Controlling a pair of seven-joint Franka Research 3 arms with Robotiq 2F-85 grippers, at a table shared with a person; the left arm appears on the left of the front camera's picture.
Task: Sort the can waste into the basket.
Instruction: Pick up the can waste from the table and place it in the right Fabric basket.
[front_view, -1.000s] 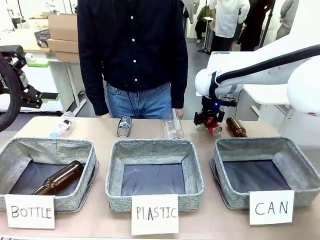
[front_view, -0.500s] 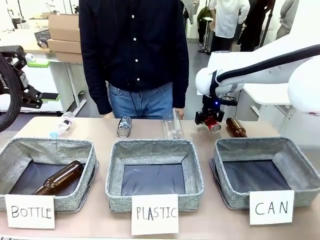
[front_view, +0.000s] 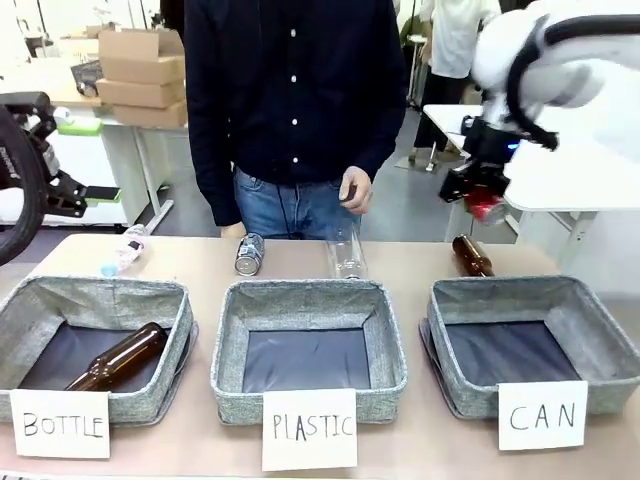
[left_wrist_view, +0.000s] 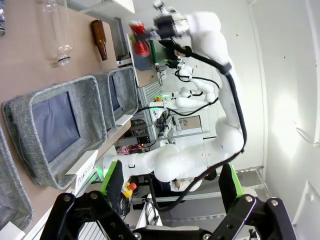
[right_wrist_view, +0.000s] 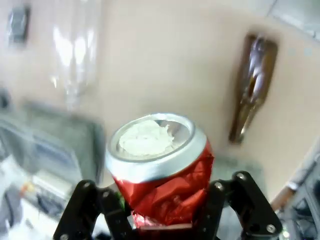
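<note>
Over the table's far right side, R gripper (front_view: 482, 195) hangs high, jaws clamped on the dented red can (front_view: 487, 207), well above the tan tabletop (front_view: 200, 268). CAN basket (front_view: 500, 288) sits lower down, nearer the camera, dark floor showing. Blue-silver can (front_view: 248, 253) lies on its side just beyond the PLASTIC basket (front_view: 310, 292), nr a clear bottle (front_view: 345, 250). Brown bottle (front_view: 471, 255) lies behind the CAN basket. L gripper (left_wrist_view: 169, 179) is off to the left, fingers spread wide. Person (front_view: 290, 100) stands at the far edge; cardboard boxes (front_view: 140, 65) stacked in the room behind.
</note>
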